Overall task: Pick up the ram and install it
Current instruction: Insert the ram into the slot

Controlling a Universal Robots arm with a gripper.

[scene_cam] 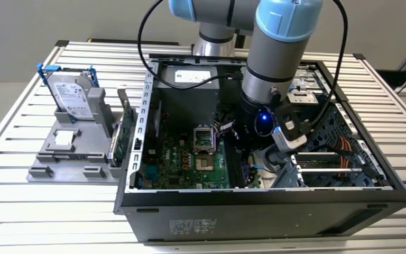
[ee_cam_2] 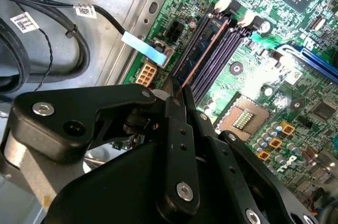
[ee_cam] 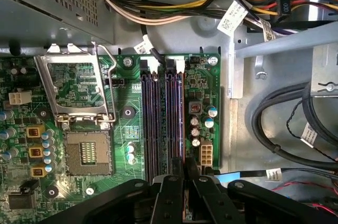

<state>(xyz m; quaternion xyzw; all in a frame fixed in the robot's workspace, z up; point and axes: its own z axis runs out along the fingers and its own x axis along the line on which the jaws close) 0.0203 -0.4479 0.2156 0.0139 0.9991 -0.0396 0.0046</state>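
So the tool (ee_cam: 182, 175) is pinched down narrow on the near end of the ram (ee_cam: 182, 121), one finger on each face of the stick. In the second wrist view you can see the tool (ee_cam_2: 177, 97) gripping it edge-on, and the ram (ee_cam_2: 203, 49) runs away from the fingers along the memory slots (ee_cam: 156, 123). I count four slots side by side, and the one stick sits at the slot farthest from the CPU socket (ee_cam: 87, 152), right by the motherboard (ee_cam: 206, 81) edge. Can't tell if it's fully seated or just resting in there. One socket, with its metal frame flipped open. There's a bundle of coloured cables (ee_cam: 158, 12) past the far end of the slots. In the exterior view the single arm (scene_cam: 280, 53) drops straight into the open black case (scene_cam: 259, 217), tool end down over the board. Out at about 9 o'clock from the case sits one grey holder (scene_cam: 69, 153) on the slatted counter (scene_cam: 48, 211). It has one silver hard drive (scene_cam: 72, 95) standing up in it, plus one green card (scene_cam: 120, 137) on edge just beside the case wall.
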